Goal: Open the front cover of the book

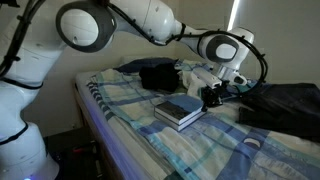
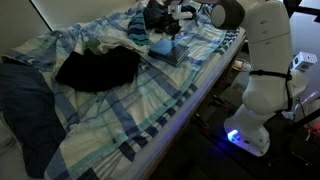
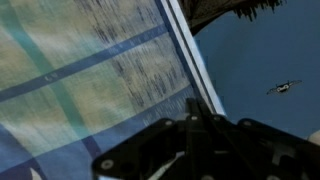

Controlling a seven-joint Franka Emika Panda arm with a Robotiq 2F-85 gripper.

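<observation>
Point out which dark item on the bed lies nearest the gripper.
The book, the flat hardback with pale page edges, is right beside the gripper. The black clothing is crumpled and lies farther off.

Bed (image 1: 92, 108) with blue plaid bedding (image 2: 150, 100), book (image 1: 180, 108) lying on it, dark clothing (image 2: 98, 68) nearby

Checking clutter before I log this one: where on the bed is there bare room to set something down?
Free: the plaid bedding between the black clothing and the bed's edge nearest the robot base. Crowded: around the book, with the gripper and a dark bundle close by.
</observation>
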